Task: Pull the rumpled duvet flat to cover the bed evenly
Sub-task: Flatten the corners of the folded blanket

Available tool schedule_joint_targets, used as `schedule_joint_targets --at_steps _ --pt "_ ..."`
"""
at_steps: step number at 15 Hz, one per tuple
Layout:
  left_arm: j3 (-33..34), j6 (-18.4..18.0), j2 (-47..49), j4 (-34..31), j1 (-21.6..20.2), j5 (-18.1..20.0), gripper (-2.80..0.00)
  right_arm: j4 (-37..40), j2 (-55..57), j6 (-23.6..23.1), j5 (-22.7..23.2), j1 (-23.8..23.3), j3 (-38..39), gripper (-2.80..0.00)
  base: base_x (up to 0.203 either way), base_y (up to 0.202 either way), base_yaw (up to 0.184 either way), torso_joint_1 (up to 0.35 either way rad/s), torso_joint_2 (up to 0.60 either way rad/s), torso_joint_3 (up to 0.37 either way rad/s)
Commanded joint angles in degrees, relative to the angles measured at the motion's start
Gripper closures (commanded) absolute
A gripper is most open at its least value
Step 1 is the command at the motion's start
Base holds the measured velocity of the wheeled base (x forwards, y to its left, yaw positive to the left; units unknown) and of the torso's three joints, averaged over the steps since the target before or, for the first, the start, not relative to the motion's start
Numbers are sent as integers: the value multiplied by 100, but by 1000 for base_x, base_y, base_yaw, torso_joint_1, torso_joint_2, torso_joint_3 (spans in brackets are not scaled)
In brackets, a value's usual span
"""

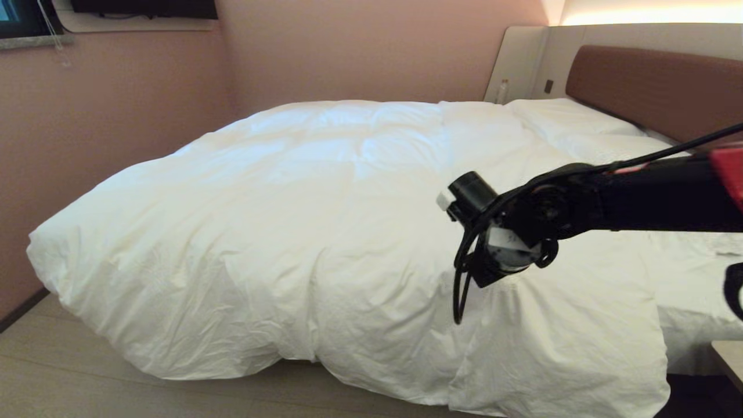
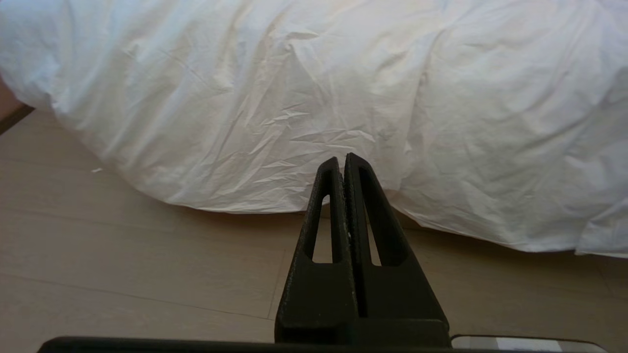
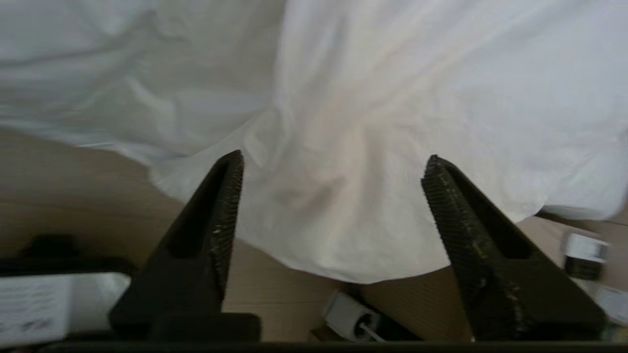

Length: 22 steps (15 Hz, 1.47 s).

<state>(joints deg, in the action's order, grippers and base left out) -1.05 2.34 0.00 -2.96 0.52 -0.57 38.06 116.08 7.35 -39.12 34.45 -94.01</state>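
Note:
The puffy white duvet (image 1: 325, 220) is spread over the bed (image 1: 656, 87) and drapes over its near side down to the floor. My right arm (image 1: 638, 197) reaches in from the right, over the duvet's near right part. In the right wrist view my right gripper (image 3: 333, 159) is open, jaws wide apart. A hanging corner of the duvet (image 3: 373, 98) shows beyond the gap, not pinched. My left gripper (image 2: 342, 158) is shut on nothing and held low, pointing at the duvet's draped edge (image 2: 294, 88) above the floor.
White pillows (image 1: 569, 119) lie by the brown headboard. A pink wall (image 1: 116, 104) runs along the bed's far side. Pale wood floor (image 1: 87, 371) lies in front. A nightstand corner (image 1: 728, 354) is at the right. A white plug (image 3: 348, 314) lies under the duvet corner.

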Motion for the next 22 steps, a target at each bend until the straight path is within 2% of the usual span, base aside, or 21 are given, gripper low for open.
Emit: schedule_joint_targets --at_steps 1,3,4,6,8,9,12,15,17,20,21,22 --pt "-1 3 0 -3 -7 -4 0 143 -762 -13 1481 32 5 -280 0 0 0 0 0 0" --pt "-1 3 0 -3 0 -4 0 141 -1286 -6 2042 -98 -24 -280 0 0 0 0 0 0" --pt "-1 3 0 -3 0 -4 0 137 -1425 14 2233 -361 -21 -280 0 0 0 0 0 0" --pt "-1 3 0 -3 0 -4 0 134 -1640 147 2831 -1211 11 -280 0 0 0 0 0 0" --pt "-1 3 0 -3 0 -4 0 139 -1902 248 3880 -2122 29 -280 0 0 0 0 0 0" --pt "-1 3 0 -3 0 -4 0 135 -2098 271 4519 -2536 48 0 0 0 0 0 0 0" --pt "-1 3 0 -3 0 -4 0 99 -2423 289 5995 -3656 90 0 0 0 0 0 0 0" --pt "-1 3 0 -3 0 -4 0 88 -2267 163 6976 -4776 226 0 0 0 0 0 0 0" --pt "-1 3 0 -3 0 -4 0 81 -1885 -273 7593 -5395 398 0 0 0 0 0 0 0" --pt "-1 3 0 -3 0 -4 0 92 -1243 -900 8281 -5986 490 0 0 0 0 0 0 0" --pt "-1 3 0 -3 0 -4 0 97 -1082 -1237 8470 -6178 528 0 0 0 0 0 0 0" --pt "-1 3 0 -3 0 -4 0 124 -864 -1823 8634 -6413 586 0 0 0 0 0 0 0"
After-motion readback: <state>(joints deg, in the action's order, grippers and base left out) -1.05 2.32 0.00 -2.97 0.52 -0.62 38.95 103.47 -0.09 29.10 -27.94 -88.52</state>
